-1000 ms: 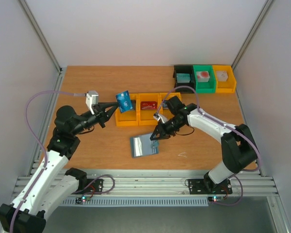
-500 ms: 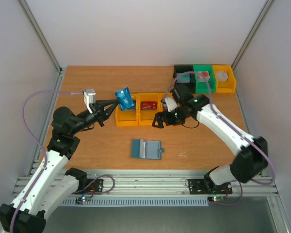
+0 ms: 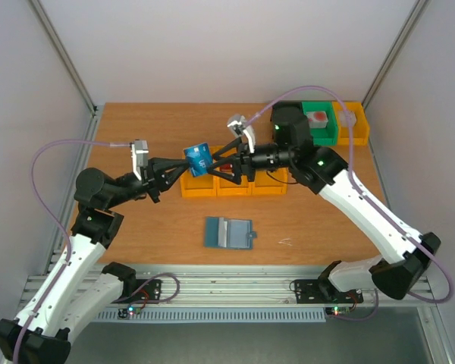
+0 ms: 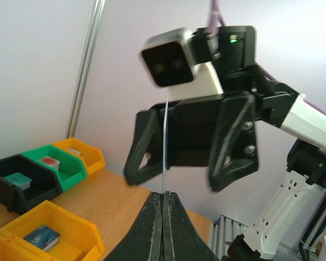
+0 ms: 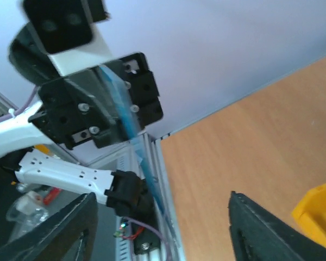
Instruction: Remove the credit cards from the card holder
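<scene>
Aloft, left hand [image 3: 183,162] pinches blue card [image 3: 198,159] — right hand [image 3: 217,164] gaping.

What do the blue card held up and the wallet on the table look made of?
Blue card: likely stiff plastic with a printed face; edge-on in the left wrist view it shows as a thin straight line. Card holder: blue cover, fabric or faux leather, cannot tell; inner sleeves look like clear plastic with a greyish sheen.
</scene>
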Tool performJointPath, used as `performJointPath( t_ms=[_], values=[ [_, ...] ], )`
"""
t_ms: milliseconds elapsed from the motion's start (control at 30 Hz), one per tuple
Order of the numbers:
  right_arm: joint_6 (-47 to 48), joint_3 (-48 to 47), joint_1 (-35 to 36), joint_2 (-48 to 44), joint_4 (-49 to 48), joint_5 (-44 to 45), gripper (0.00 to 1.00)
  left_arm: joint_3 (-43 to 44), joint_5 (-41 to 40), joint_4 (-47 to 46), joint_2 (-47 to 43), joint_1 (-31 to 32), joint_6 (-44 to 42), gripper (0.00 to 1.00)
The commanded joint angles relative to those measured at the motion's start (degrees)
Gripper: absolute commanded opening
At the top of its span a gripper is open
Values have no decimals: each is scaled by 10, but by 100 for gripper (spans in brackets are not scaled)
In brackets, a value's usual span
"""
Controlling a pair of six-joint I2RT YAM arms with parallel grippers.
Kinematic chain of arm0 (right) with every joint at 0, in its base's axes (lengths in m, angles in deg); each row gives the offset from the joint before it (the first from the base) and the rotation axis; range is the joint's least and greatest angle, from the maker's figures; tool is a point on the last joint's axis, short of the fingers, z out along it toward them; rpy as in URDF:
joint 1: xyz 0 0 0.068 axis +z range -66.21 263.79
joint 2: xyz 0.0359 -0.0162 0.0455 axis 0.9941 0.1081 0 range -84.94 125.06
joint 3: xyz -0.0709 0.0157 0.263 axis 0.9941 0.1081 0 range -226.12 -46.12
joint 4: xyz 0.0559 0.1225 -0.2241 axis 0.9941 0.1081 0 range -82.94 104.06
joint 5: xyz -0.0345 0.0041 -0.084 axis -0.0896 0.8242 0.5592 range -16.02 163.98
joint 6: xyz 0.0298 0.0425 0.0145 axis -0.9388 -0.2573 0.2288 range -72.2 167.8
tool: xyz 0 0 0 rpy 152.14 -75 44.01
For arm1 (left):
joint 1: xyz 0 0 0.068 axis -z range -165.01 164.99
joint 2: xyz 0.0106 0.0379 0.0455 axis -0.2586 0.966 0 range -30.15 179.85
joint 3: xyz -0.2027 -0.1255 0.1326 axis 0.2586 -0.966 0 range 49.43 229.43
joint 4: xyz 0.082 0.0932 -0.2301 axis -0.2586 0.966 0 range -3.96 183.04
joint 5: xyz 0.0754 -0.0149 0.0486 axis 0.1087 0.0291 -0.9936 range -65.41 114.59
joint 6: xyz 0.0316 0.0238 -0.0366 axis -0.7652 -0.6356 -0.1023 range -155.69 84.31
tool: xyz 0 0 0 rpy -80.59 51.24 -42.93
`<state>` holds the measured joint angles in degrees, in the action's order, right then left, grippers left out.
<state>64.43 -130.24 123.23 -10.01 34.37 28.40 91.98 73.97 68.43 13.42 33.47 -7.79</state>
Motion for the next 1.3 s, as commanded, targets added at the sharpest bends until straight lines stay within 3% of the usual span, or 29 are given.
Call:
performJointPath(
  t_ms=[0, 67, 100, 200, 233, 333, 367, 400, 433, 467, 567, 667, 767, 1000, 1267],
  values=[
    [-10, -17, 6, 24, -32, -40, 63, 14, 19, -43, -1, 5, 4, 0],
    [-10, -16, 6, 27, -35, -43, 55, 14, 20, -43, 1, 7, 5, 0],
    [-12, -16, 6, 29, -38, -46, 46, 14, 20, -43, 1, 8, 5, 0],
    [-22, -13, 6, 32, -53, -64, 5, 13, 20, -42, 3, 9, 5, 0],
    [-22, -12, 6, 30, -55, -70, 2, 12, 19, -40, 4, 9, 5, 0],
    [9, -23, 6, 21, -17, -82, 1, 8, 22, -19, 3, 10, -1, 0],
    [36, -35, 5, 19, 23, -83, 1, 8, 27, -1, 2, 10, -10, 6],
    [85, -55, 4, 20, 78, -76, 1, 9, 41, 27, -2, 9, -23, 24],
    [125, -79, 4, 25, 154, -48, 1, 14, 54, 68, -8, 8, -65, 48],
    [158, -107, 5, 33, 260, -11, 1, 24, 58, 137, -16, 7, -105, 63],
    [229, -172, 51, 61, 446, 210, 1, 60, 36, 335, -30, 4, -311, 67],
    [262, -183, 135, 70, 504, 380, 1, 88, 58, 497, -24, 4, -522, 67],
    [283, -211, 197, 96, 531, 461, 1, 93, 69, 535, -18, 5, -595, 69],
    [326, -277, 261, 157, 530, 515, 1, 83, 104, 565, -7, 40, -647, 62],
    [347, -301, 284, 174, 539, 494, 1, 75, 83, 509, -8, 56, -592, 8]
  ],
)
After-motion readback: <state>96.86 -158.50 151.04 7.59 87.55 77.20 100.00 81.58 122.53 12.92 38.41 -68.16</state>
